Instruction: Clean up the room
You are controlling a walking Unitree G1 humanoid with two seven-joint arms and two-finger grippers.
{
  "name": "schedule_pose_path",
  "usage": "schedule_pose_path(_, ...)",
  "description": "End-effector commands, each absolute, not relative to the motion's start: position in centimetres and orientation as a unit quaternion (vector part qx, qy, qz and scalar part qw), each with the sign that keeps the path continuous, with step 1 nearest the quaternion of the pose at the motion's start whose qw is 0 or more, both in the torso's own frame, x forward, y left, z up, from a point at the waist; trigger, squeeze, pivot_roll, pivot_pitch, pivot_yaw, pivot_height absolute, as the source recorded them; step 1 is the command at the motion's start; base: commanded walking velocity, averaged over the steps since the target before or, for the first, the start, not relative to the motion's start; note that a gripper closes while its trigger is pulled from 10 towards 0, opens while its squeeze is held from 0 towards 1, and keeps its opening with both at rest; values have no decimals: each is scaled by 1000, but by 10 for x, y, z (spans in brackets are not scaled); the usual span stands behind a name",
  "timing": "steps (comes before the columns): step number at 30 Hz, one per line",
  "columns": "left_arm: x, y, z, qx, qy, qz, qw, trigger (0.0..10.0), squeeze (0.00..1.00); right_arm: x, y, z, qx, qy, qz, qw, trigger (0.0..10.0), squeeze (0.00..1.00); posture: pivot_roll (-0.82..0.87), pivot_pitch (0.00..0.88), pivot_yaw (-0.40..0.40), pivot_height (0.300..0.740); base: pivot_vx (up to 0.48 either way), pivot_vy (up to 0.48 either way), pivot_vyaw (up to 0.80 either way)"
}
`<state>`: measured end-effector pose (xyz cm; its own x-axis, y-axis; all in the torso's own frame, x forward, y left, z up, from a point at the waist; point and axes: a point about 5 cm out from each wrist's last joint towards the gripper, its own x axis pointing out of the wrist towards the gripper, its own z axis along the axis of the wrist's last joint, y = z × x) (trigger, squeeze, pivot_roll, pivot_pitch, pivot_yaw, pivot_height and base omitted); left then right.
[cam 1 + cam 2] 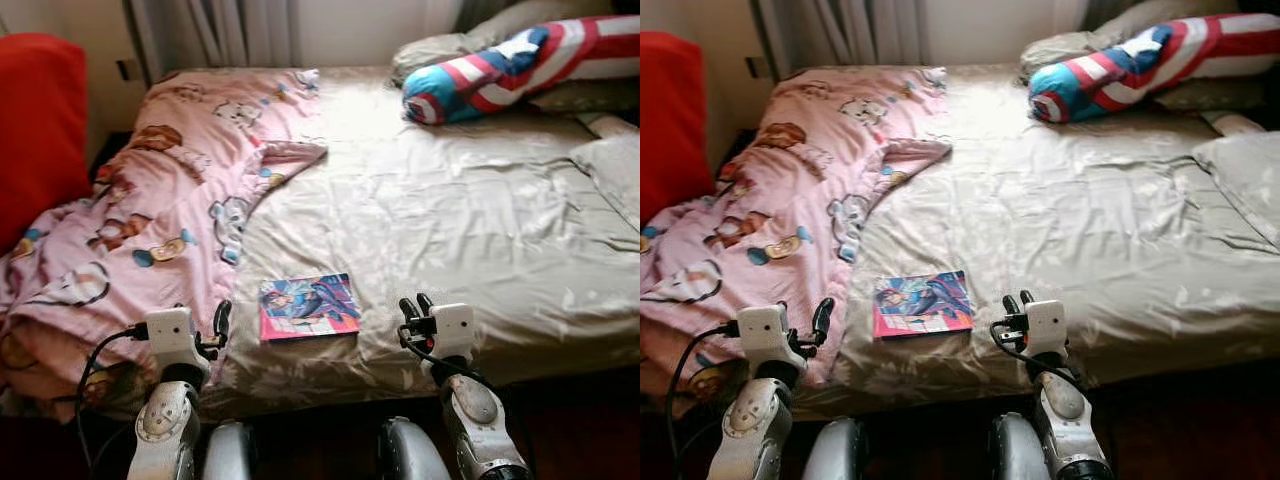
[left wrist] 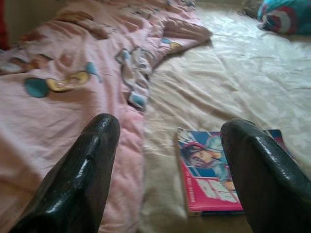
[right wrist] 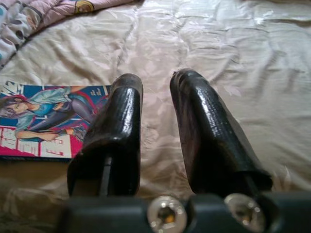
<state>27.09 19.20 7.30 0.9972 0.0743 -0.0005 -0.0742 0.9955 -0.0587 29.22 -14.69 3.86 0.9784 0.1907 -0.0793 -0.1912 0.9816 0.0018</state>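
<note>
- Your landmark is the comic book (image 1: 308, 307): it lies flat on the beige sheet (image 1: 450, 230), near the bed's front edge.
- Your left gripper (image 2: 167, 160) hovers just left of the book, over the edge of the pink cartoon blanket (image 1: 150, 210), fingers spread wide and holding nothing.
- Your right gripper (image 3: 155, 131) hovers just right of the book, fingers a narrow gap apart, empty.
- Far beyond the book, a star-and-stripes cushion (image 1: 510, 65) rests by the pillows (image 1: 440, 50).

Bare beige sheet (image 1: 440, 220) lies open from 12 to 3 o'clock of the comic book (image 1: 308, 306); the bunched pink duvet (image 1: 150, 210) crowds 9 to 11 o'clock.
</note>
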Motion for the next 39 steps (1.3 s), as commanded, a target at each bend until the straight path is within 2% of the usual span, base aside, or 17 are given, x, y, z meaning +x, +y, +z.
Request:
schedule_pose_path(1,268,194,73,-27,3,39,999,10000,0,293,-142,43,-9,29,111,993,10000,0,-32,118,-35,601,0,0,800)
schedule_pose_path(5,268,193,73,-26,5,39,999,10000,0,292,-140,42,-8,31,117,993,10000,0,-31,118,-35,601,0,0,800)
schedule_pose_path(14,268,190,72,-25,7,31,999,10000,0,292,-139,42,-6,33,122,992,10000,0,-33,114,-32,601,273,0,742)
schedule_pose_path(35,268,187,72,-20,7,22,1000,10000,0,290,-140,39,4,39,116,993,10000,0,-35,117,-28,601,283,0,0)
schedule_pose_path(39,268,186,74,-21,0,19,1000,10000,0,289,-141,37,1,44,113,993,10000,0,-34,117,-27,601,60,0,0)
